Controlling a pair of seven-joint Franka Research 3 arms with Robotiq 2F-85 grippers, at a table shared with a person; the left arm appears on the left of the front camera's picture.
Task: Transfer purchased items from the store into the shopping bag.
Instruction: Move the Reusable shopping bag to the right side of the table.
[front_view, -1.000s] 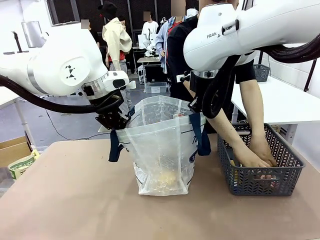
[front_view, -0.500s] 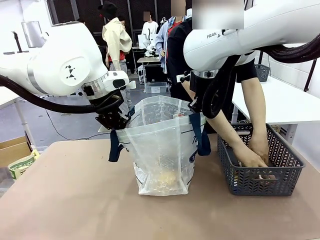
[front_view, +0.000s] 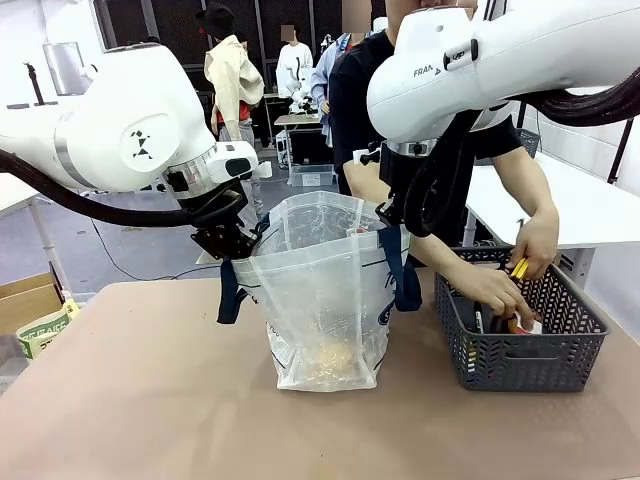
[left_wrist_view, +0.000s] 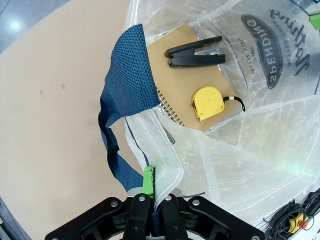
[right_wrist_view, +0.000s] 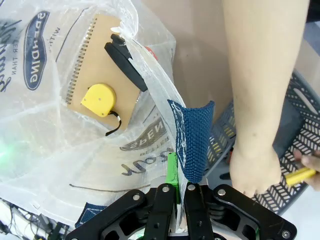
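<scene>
The shopping bag (front_view: 325, 290), translucent white with navy handles, stands open at the table's middle. My left gripper (front_view: 236, 246) is shut on its left rim, and my right gripper (front_view: 392, 216) is shut on its right rim. In the left wrist view my left gripper (left_wrist_view: 154, 187) pinches plastic beside a navy handle (left_wrist_view: 127, 95). Inside lie purchased items: a brown spiral notebook (left_wrist_view: 187, 80), a black stapler (left_wrist_view: 195, 52) and a yellow tape measure (left_wrist_view: 210, 104). In the right wrist view my right gripper (right_wrist_view: 181, 180) clamps the rim by the other handle (right_wrist_view: 192, 145).
A dark grey basket (front_view: 520, 350) sits at the table's right. The person's hands reach into it: one hand (front_view: 537, 243) lifts a yellow item (front_view: 520, 268), the other hand (front_view: 497, 292) stays low. A cardboard box (front_view: 30, 300) stands off the table's left.
The person's hands have come up from deep in the basket, one now holding a yellow item above its rim. Both arms and the bag have stayed still.
</scene>
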